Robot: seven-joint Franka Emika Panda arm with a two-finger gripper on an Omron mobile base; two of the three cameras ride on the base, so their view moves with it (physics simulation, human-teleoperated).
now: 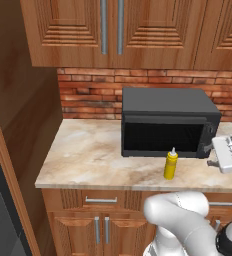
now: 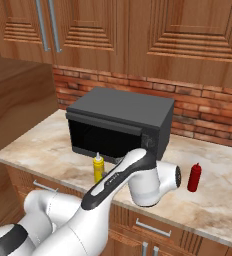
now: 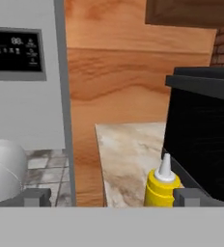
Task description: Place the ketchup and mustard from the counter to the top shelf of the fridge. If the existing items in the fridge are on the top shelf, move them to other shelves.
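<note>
- Standing upright near the front edge of the counter, the mustard is a glossy yellow squeeze bottle with a pale cone nozzle, just in front of the microwave
- ketchup is a smooth all-red squeeze bottle with a pointed nozzle, upright on the same counter, right of the microwave and well apart from the mustard
- counter is beige marbled stone, flat, with a thin pale edge; brown wooden base cabinets with metal bar handles sit below
- microwave is a matte dark grey box with a black glass door, set back against the red brick backsplash
- panelled wooden wall cabinets with long metal handles hang above
- gripper has its fingers spread fully apart, holding nothing; hand view has the mustard low between the tips, closer to the right one
- white glossy arm link crosses in front of the counter in the right base view, between the two bottles
- hand view also takes in a grey fridge face with a dark display panel, a tall wood panel beside it and tiled floor below
</note>
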